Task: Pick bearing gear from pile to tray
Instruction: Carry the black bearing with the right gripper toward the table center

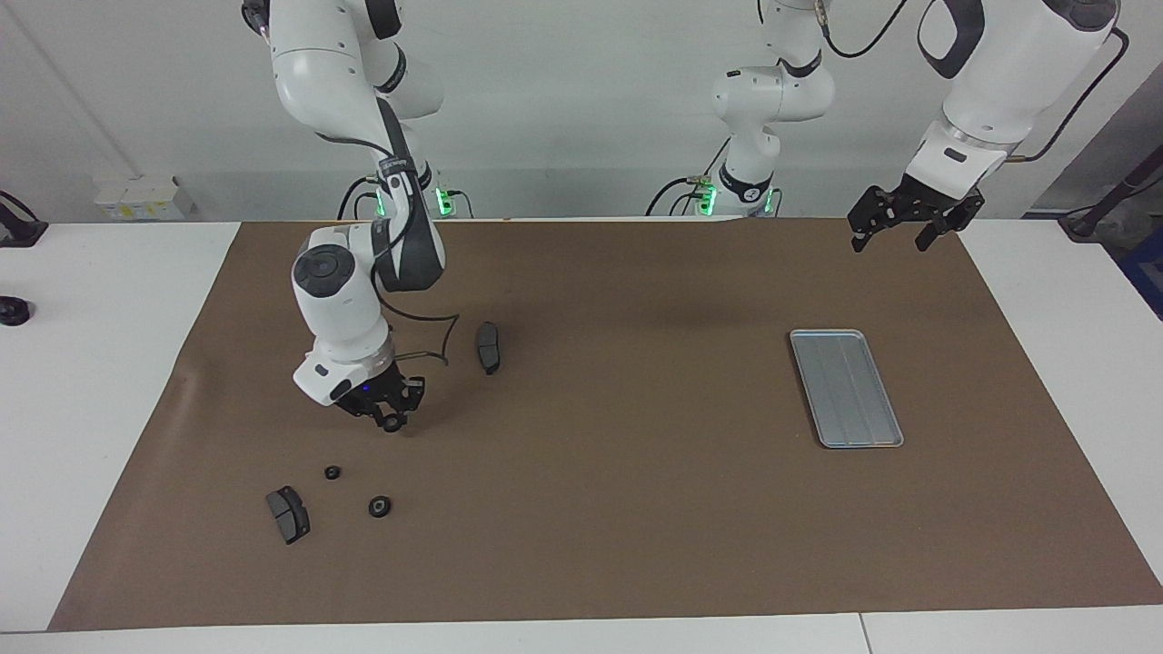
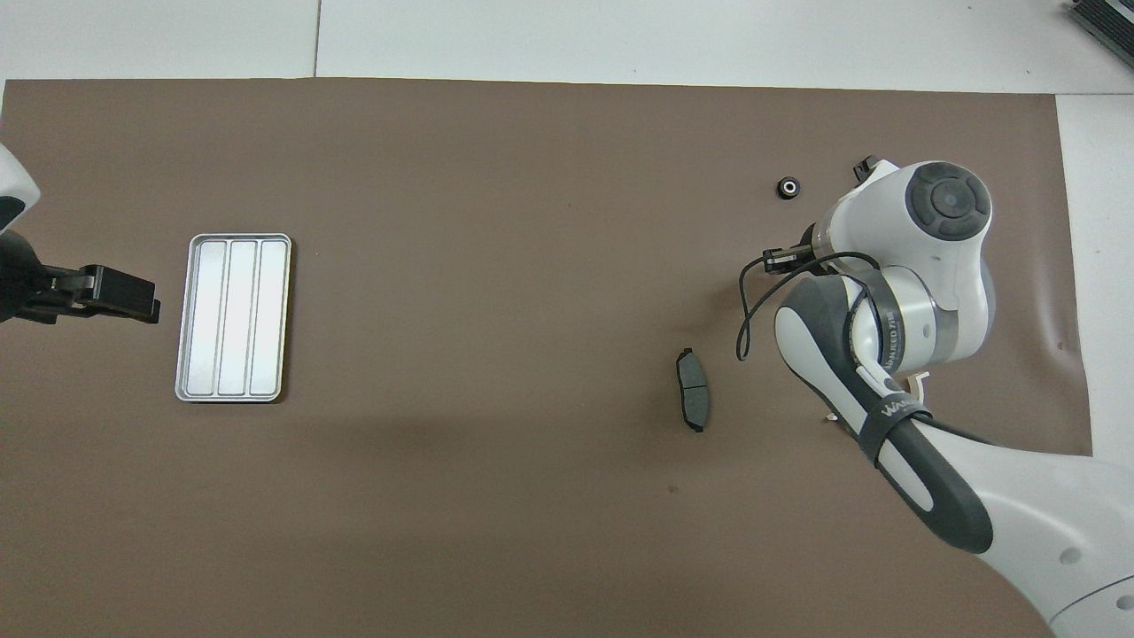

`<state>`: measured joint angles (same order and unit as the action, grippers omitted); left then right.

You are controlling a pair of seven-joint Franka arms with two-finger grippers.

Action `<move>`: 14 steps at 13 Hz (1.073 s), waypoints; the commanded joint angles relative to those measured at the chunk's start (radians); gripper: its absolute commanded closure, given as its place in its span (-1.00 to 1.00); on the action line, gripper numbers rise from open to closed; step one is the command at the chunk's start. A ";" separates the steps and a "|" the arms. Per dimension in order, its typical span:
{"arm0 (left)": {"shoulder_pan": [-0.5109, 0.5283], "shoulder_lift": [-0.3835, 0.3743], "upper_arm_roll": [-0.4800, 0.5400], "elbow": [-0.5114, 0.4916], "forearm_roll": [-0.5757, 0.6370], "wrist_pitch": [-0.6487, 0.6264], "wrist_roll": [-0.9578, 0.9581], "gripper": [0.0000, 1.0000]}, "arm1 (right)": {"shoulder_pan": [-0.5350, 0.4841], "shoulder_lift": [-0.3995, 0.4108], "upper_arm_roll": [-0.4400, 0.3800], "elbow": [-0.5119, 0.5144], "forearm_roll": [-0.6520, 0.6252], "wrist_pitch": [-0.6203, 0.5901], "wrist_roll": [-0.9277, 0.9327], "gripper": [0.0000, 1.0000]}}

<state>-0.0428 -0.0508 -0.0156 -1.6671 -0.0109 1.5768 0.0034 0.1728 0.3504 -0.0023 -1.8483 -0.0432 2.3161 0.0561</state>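
Right gripper (image 1: 392, 420) is up off the brown mat (image 1: 600, 509), fingers pinched on a small black ring (image 1: 392, 423) with mat showing clear under it. It hangs over bare mat at the right arm's end of the table, between the scattered parts. In the overhead view the right arm's wrist covers the gripper and most of the parts beneath, so grip reads from the facing view only.

Rest of the pile, counted in the facing view:
- 2 black rings on the mat: a smaller one (image 1: 332, 472) and a bigger one (image 1: 380, 507), near each other, both farther from the robots than the held ring.
- 2 dark grey brake pads: one (image 1: 288, 514) just beside the smaller ring toward the table end, one (image 1: 489, 347) nearer the robots, on its own.
- 1 white bracket (image 2: 918, 383), only a sliver visible under the right arm in the overhead view.

Tray (image 1: 846, 387): 1, silver, grooved, flat on the mat toward the left arm's end, well apart from the pile. Nothing in it. Mat between the held ring and the tray is bare; the lone brake pad sits off to the robots' side of that stretch.

Left gripper (image 1: 902, 218) waits in the air over the mat beside the tray, fingers spread wide, holding nothing.
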 commanded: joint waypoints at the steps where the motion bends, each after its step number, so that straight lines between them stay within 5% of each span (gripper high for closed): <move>1: 0.011 -0.006 -0.006 -0.010 0.014 0.002 0.001 -1.00 | 0.081 0.004 0.010 0.058 -0.001 0.012 0.050 0.70; 10: 0.011 -0.006 -0.006 -0.010 0.014 0.002 0.001 -1.00 | 0.408 0.042 0.010 0.075 -0.001 0.353 0.260 0.60; 14: 0.011 -0.006 -0.006 -0.010 0.014 0.002 0.001 -1.00 | 0.543 0.212 0.008 0.183 -0.010 0.456 0.427 0.60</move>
<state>-0.0428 -0.0508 -0.0156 -1.6671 -0.0109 1.5768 0.0034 0.6717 0.4556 0.0104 -1.7682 -0.0431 2.7492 0.4087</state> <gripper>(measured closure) 0.000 0.648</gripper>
